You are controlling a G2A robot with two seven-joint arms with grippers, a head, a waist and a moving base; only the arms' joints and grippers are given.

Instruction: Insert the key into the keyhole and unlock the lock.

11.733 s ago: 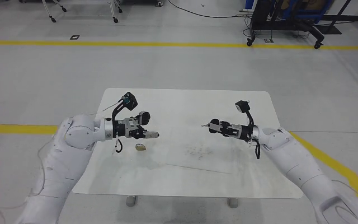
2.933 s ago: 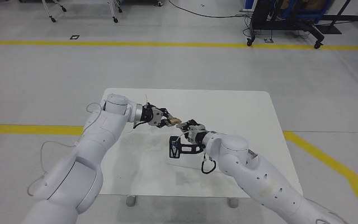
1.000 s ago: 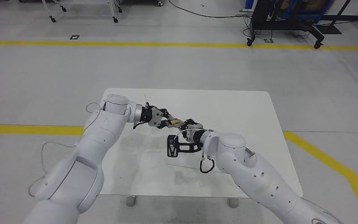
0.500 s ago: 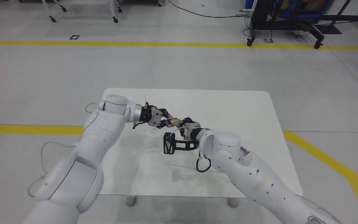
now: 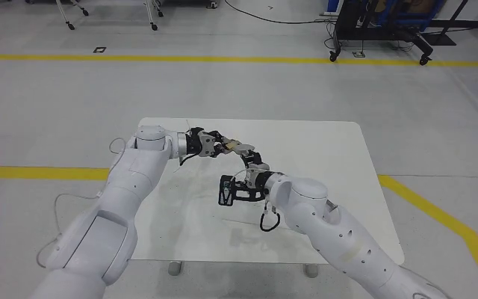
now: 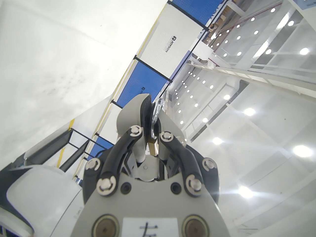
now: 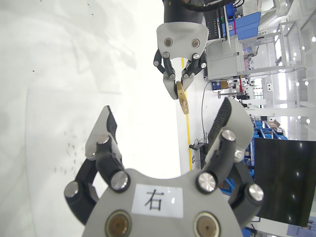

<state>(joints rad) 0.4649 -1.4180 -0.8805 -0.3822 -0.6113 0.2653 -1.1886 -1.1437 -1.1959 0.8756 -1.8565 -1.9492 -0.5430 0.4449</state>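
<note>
Lock [image 7: 183,103], one brass piece, was held clamped in the left gripper [image 7: 178,90] above the white table [image 5: 328,142]. Its body jutted past the fingertips toward the right gripper [image 7: 167,110], whose fingers were spread wide with nothing held. Dark specks [image 7: 69,146] were scattered on the tabletop, and two yellow lines [image 5: 224,57] were painted across the grey floor.

Pinched between fingertips of left gripper [image 7: 176,86]: lock [image 7: 183,102], body jutting out beyond them. Straight ahead of lock: right gripper [image 7: 167,107], facing it, fingers spread to either side, touching neither. Table [image 5: 321,142] below both.
</note>
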